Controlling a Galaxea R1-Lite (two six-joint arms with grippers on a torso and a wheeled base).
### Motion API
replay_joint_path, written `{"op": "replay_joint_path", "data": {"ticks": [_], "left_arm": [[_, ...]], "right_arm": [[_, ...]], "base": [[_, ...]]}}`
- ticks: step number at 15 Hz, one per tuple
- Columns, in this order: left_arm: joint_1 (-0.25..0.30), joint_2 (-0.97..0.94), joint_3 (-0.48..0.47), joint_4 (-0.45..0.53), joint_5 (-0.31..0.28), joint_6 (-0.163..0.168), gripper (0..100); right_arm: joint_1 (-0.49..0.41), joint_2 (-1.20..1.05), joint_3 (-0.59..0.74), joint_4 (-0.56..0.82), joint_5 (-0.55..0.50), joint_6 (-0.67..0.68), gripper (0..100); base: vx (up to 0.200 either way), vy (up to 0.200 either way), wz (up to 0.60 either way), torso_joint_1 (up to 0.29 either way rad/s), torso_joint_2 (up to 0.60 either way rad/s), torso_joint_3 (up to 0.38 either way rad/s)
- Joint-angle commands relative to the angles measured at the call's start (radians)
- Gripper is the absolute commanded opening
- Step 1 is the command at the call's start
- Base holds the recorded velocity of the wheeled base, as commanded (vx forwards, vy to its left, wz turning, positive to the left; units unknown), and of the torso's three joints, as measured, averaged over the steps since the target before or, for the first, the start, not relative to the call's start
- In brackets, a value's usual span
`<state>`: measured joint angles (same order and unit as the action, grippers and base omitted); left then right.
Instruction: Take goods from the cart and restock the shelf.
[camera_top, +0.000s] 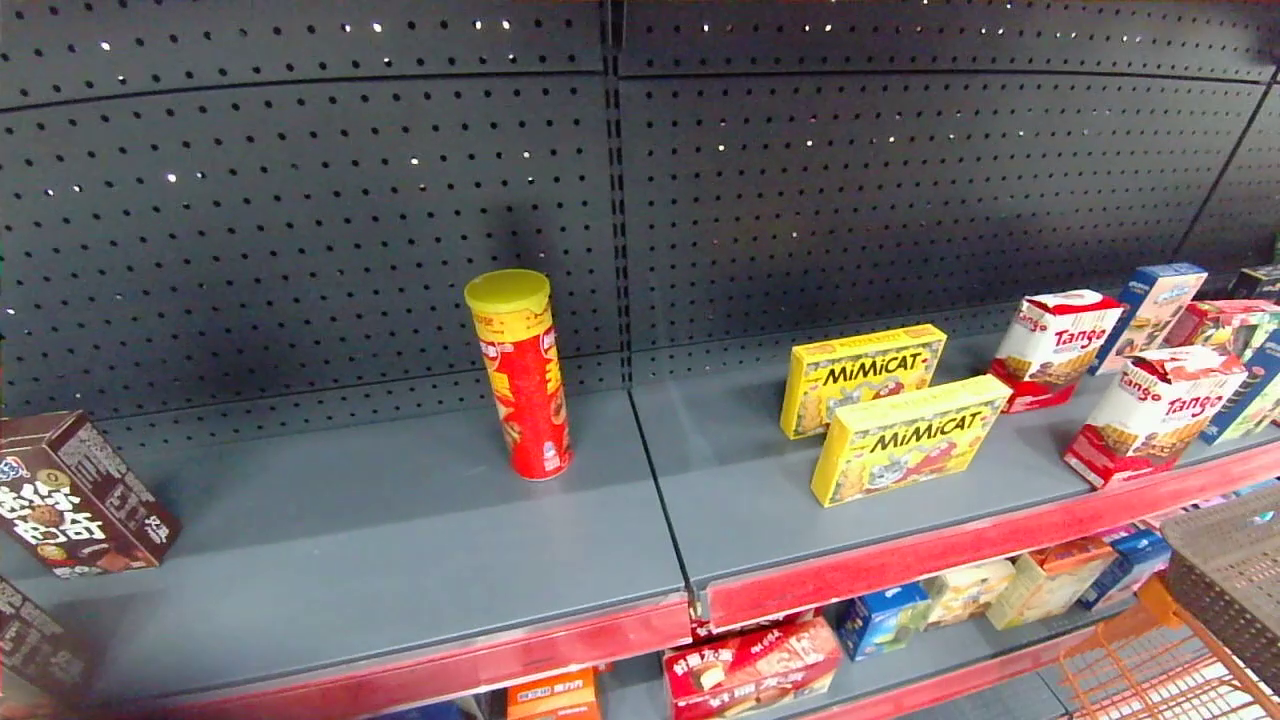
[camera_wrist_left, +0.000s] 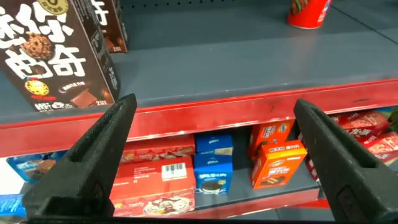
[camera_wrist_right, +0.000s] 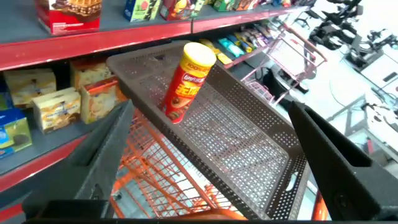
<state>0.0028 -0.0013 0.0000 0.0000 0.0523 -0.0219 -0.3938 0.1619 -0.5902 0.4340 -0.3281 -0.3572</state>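
Grey shelf (camera_top: 400, 540) bears 1 can (camera_top: 520, 375), several boxes (camera_top: 905, 440).

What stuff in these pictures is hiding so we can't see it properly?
- Head view: dark brown box in the bottom-left corner, cut off by the picture's edge.
- Head view: red carton below, half hidden under the grey metal shelf board.
- Left wrist view: red tube can, only its base inside the frame.
- Right wrist view: grey perforated basket, near corners behind the black jaws.

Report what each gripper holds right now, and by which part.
Nothing is held. The left gripper is open, facing the shelf edge. The right gripper is open, facing the cart basket, apart from the red can in it.
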Motion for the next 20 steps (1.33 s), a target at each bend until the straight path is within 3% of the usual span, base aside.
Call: {"op": "replay_joint_path", "data": {"ticks": [1, 13, 20], "left_arm": [[0.0, 0.001, 0.0, 0.0, 0.001, -0.001, 100], [0.0, 0.001, -0.002, 0.0, 0.0, -0.001, 100], [0.0, 0.001, 0.0, 0.0, 0.0, -0.001, 100]], "right_arm": [[0.004, -0.004, 0.003, 0.0, 0.0, 0.0, 100], [0.006, -0.019, 0.021, 0.0, 0.0, -0.002, 100], [0.01, 0.011, 0.056, -0.003, -0.003, 0.017, 100]], "base": [[0.0, 0.0, 0.0, 0.0, 0.0, 0.0], [0.0, 0.0, -0.55, 0.003, 0.0, 0.003], [0.0, 0.0, 0.0, 0.0, 0.0, 0.0]]}}
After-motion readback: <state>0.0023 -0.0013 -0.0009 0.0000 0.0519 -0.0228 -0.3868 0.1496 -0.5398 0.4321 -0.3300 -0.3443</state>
